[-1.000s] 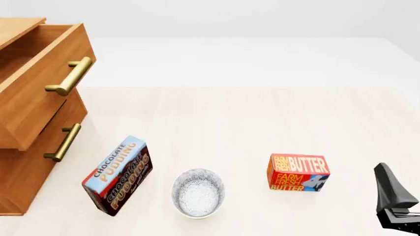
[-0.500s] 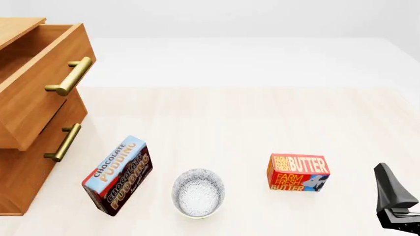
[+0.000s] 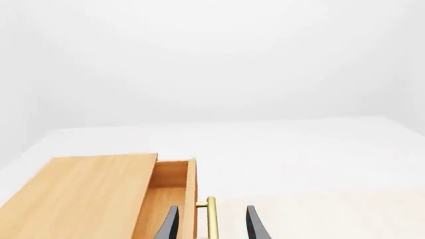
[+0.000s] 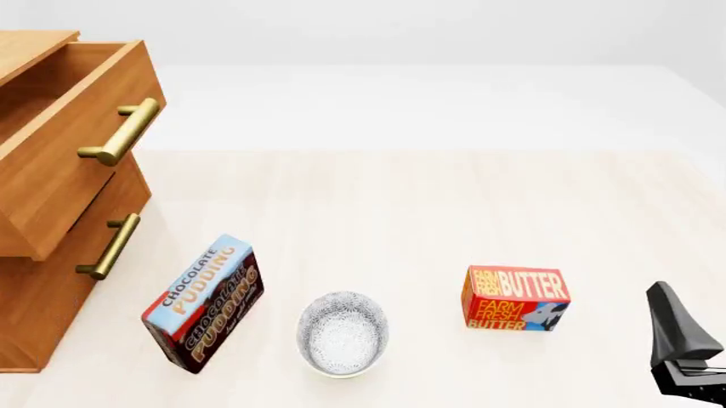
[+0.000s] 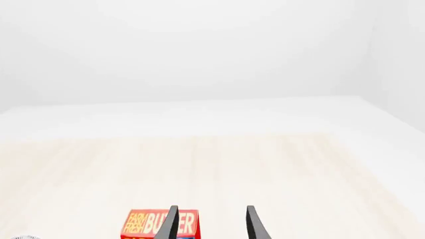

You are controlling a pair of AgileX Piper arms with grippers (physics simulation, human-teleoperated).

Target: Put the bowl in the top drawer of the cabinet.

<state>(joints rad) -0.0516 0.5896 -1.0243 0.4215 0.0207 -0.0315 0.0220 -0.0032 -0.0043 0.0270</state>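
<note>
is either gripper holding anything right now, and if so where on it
Nothing is held. Both the left gripper and the right gripper are open and empty; the bowl sits untouched on the table.

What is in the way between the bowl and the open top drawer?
The chocolate pudding box. The bowl sits on the table, the top drawer is already pulled open to its left and farther back. The chocolate pudding box stands beside the bowl on the cabinet side, so a lifted path would probably pass over it.

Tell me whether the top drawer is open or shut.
Open: the top drawer juts out past the lower front, and its hollow inside shows.
</note>
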